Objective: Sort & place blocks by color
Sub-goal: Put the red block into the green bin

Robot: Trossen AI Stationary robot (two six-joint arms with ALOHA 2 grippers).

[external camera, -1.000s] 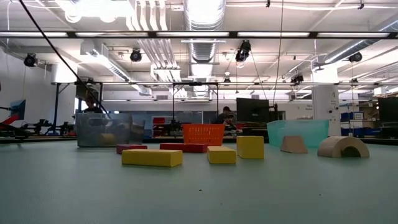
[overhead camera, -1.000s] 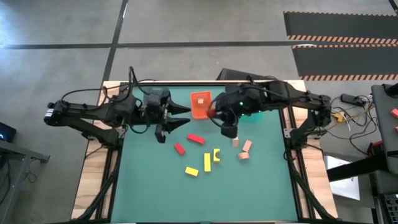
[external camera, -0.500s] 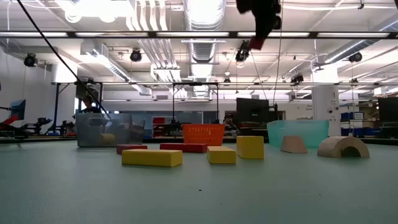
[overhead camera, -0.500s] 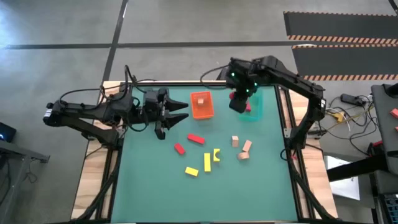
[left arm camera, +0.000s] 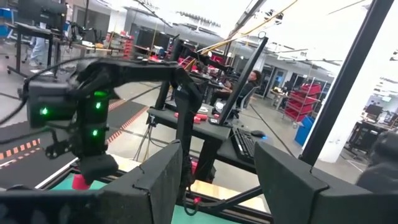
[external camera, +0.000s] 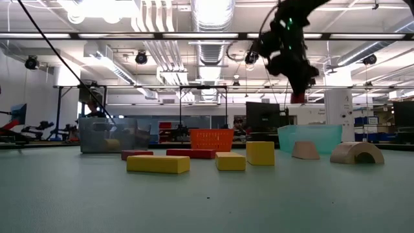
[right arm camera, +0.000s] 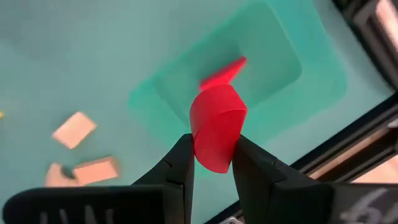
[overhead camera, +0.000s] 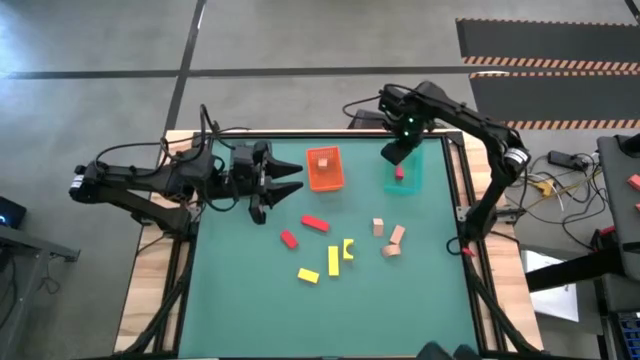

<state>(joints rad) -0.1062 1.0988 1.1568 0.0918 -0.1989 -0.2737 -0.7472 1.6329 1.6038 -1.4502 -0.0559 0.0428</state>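
While right hand (right arm camera: 213,163) pinches a red block (right arm camera: 216,135) above teal tray (right arm camera: 311,87), release comes next; left hand (overhead camera: 275,190) waits spread.

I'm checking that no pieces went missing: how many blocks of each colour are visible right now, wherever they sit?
Red blocks: 4, with two on the table at and, one in the teal tray at, and one in the right gripper
Yellow blocks: 4
Tan blocks: 4, with three on the table and one in the orange tray
Total: 12
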